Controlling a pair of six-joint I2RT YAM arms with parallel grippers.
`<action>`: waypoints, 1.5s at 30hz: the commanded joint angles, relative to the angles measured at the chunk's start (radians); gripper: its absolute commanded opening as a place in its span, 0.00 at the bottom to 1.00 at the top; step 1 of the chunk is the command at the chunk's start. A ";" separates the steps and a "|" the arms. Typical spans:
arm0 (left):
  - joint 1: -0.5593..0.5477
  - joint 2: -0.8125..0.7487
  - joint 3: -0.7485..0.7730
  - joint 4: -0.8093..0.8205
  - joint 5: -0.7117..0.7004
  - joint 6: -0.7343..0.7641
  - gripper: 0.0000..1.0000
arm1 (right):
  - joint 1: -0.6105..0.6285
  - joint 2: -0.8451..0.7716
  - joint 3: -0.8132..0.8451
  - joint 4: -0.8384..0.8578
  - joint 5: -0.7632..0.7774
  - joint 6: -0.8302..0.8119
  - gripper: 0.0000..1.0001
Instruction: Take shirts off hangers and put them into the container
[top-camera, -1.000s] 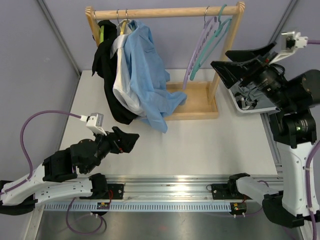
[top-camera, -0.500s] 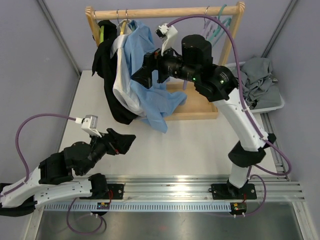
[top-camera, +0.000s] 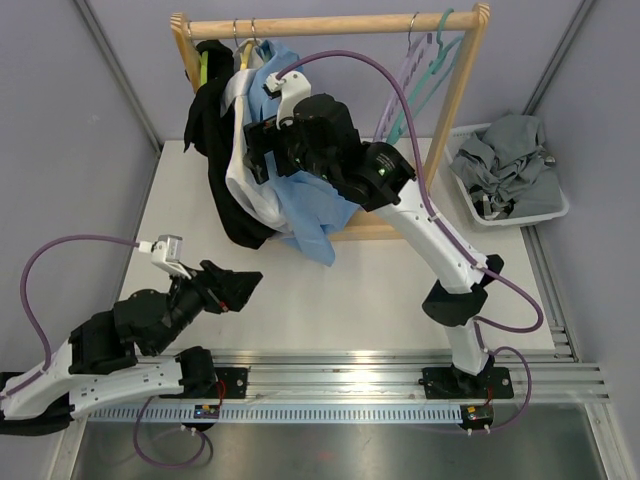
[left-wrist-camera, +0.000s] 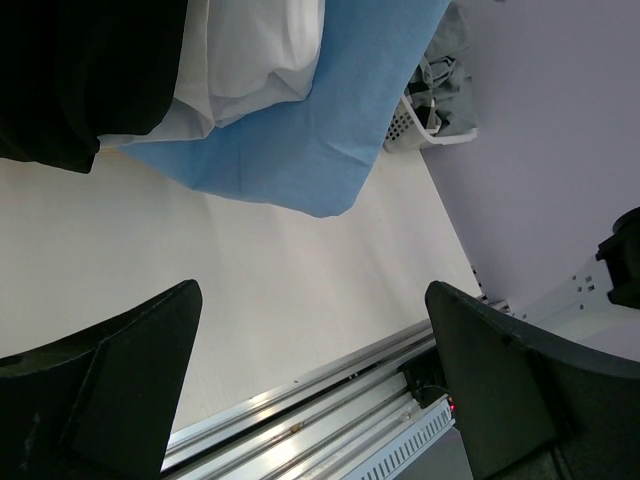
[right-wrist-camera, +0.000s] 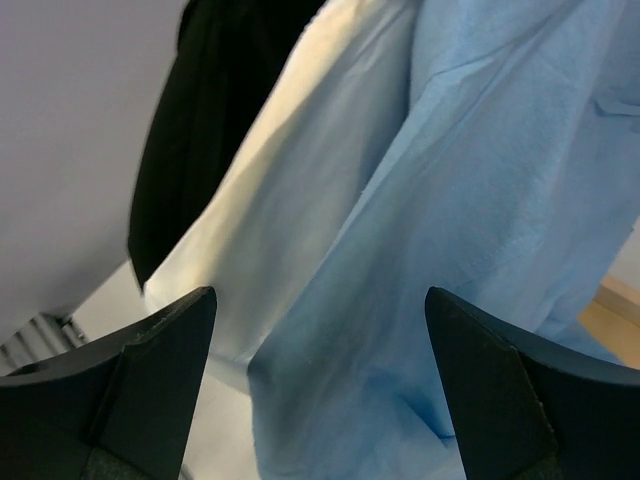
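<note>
At the near left, the left gripper (left-wrist-camera: 312, 288) is held well above the table (top-camera: 380, 290) with its two fingers spread wide and nothing between them. It points toward the far right, at the lower edges of the hanging clothes, and it is apart from them.

Farther away, three shirts hang together at the left end of the wooden rail (top-camera: 330, 24). The black shirt (top-camera: 212, 140) is the most left, the white shirt (top-camera: 243, 175) is beside it, and the light blue shirt (top-camera: 315, 205) is on the right, with its hem down near the base of the rack.

The right gripper (right-wrist-camera: 320, 292) is raised in front of these shirts, and the right arm reaches over from the near right. Its fingers are also spread wide. Between them the wrist camera sees the white cloth and the light blue cloth very close; I cannot tell if a finger touches the cloth.

At the right end of the rail hang a lilac hanger (top-camera: 411, 80) and a teal hanger (top-camera: 437, 75), both bare.

At the far right stands the container (top-camera: 520, 217), just beside the rack, with the grey shirt (top-camera: 510, 165) crumpled inside it.
</note>
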 joint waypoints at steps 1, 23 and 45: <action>0.002 -0.026 -0.019 0.009 -0.023 -0.014 0.98 | 0.020 -0.002 0.038 0.033 0.168 -0.011 0.91; 0.002 -0.075 -0.035 -0.026 -0.042 -0.051 0.98 | 0.026 -0.085 -0.071 0.120 0.474 -0.124 0.30; 0.001 -0.054 -0.018 -0.052 -0.051 -0.071 0.98 | 0.025 -0.369 -0.499 0.894 0.636 -0.423 0.00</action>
